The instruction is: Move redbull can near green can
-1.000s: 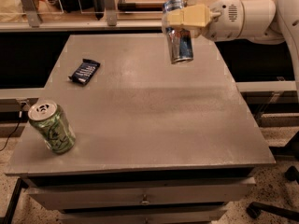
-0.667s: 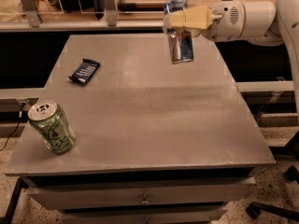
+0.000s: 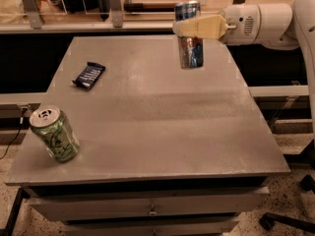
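Note:
The redbull can [image 3: 190,53], slim, silver and blue, hangs upright in the air above the far right part of the grey table [image 3: 157,112]. My gripper [image 3: 189,26] comes in from the right on a white arm and is shut on the can's upper half, its tan fingers [image 3: 202,26] across the can. The green can [image 3: 55,133], stout and light green with dark markings, stands at the table's front left corner, far from the redbull can.
A dark blue snack bar [image 3: 89,74] lies on the table's left side, behind the green can. The table has drawers below its front edge [image 3: 147,208]. A railing and shelf run behind the table.
The gripper has turned the redbull can slightly, almost in place. The green can and snack bar have not moved.

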Robot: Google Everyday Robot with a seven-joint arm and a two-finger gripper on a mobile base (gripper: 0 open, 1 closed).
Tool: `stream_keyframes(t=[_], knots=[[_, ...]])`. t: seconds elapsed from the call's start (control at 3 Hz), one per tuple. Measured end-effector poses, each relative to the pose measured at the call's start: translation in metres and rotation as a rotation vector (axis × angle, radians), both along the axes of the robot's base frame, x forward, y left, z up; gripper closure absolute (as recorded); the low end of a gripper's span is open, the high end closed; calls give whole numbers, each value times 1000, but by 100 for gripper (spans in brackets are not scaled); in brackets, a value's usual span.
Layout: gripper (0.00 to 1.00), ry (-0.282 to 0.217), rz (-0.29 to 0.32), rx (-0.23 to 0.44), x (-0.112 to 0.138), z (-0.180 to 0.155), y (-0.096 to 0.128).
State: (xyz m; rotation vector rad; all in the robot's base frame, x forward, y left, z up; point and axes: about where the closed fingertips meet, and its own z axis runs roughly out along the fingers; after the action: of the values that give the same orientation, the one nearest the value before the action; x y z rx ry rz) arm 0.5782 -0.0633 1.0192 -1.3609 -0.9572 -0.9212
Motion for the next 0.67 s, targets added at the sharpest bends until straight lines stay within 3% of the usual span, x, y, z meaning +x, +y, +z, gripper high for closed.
stream_keyframes(t=[0.33,0.67], knots=[[100,-40,7,-19,1,-9,1],[100,-145,6,-56,-11,-20,-4]])
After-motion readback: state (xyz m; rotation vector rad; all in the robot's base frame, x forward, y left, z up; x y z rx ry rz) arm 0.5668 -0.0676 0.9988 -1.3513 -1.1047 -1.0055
